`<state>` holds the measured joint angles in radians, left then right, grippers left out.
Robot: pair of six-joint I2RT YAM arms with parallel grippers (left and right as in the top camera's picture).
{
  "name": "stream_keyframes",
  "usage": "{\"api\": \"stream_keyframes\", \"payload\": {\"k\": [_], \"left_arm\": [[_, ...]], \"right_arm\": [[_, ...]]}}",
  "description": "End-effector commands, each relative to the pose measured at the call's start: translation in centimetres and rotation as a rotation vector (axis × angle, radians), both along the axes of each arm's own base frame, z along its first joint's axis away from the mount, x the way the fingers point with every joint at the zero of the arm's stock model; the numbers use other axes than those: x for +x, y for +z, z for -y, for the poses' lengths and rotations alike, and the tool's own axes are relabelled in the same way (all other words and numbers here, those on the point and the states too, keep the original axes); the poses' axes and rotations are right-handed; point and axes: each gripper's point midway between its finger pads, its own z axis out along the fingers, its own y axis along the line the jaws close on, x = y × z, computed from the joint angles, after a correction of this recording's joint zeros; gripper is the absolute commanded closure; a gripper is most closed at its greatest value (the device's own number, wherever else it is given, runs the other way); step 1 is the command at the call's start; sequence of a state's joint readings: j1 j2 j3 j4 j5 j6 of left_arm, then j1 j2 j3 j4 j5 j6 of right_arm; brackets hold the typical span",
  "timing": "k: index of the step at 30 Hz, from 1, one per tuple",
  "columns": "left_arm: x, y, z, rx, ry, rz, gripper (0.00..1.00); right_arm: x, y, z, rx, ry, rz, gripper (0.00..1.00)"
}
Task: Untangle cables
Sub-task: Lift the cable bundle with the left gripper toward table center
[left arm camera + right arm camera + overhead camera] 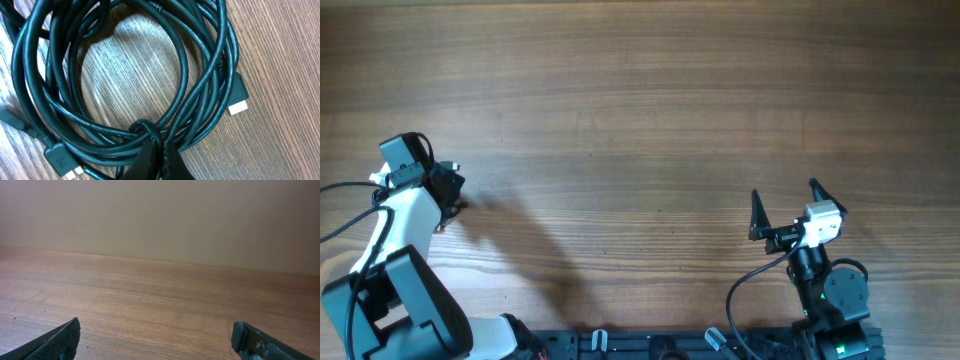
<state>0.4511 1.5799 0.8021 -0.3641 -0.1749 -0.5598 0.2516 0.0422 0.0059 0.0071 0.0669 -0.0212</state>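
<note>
The cables [186, 65] lie as a bundle of thin black loops on the wooden table, filling the left wrist view. One plug with a silver tip [239, 98] sticks out to the right, and a USB-style plug [61, 161] lies at the lower left. My left gripper [157, 146] is shut on strands at the near side of the coil. From overhead, the left gripper [446, 188] sits at the table's left edge and covers almost all of the bundle. My right gripper [785, 196] [155, 332] stands wide open at the lower right with nothing between its fingers.
Bare wooden tabletop [650, 110] stretches between the two arms. A plain beige wall [160, 215] rises behind the table's far edge in the right wrist view. The arm bases and their thick black wires [740, 290] sit along the near edge.
</note>
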Motion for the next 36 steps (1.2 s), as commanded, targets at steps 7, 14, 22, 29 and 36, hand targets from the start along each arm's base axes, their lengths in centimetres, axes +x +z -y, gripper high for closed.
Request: {"api": "stream_keyframes", "payload": {"k": [7,14,22,29,36], "left_arm": [[3.9,6.5,6.5,-0.272,-0.216,0.331,0.96],[4.1,12.2,11.3,-0.546,-0.220,0.531,0.96],[0.2,9.3,13.3,-0.680,-0.113,0.339,0.96],[-0.2,10.5,16.2,-0.855,-0.168,0.351,0.96],[-0.2,11.6,17.5,-0.937,-0.209,0.377,0.96]], "right_arm": [[0.0,0.0,-0.2,-0.001,0.012,0.003,0.00],[0.0,0.1,-0.2,-0.001,0.012,0.004,0.00],[0.0,0.1,-0.2,-0.001,0.012,0.004,0.00],[0.0,0.0,-0.2,-0.002,0.012,0.003,0.00],[0.0,0.1,-0.2,-0.001,0.012,0.004,0.00]]}}
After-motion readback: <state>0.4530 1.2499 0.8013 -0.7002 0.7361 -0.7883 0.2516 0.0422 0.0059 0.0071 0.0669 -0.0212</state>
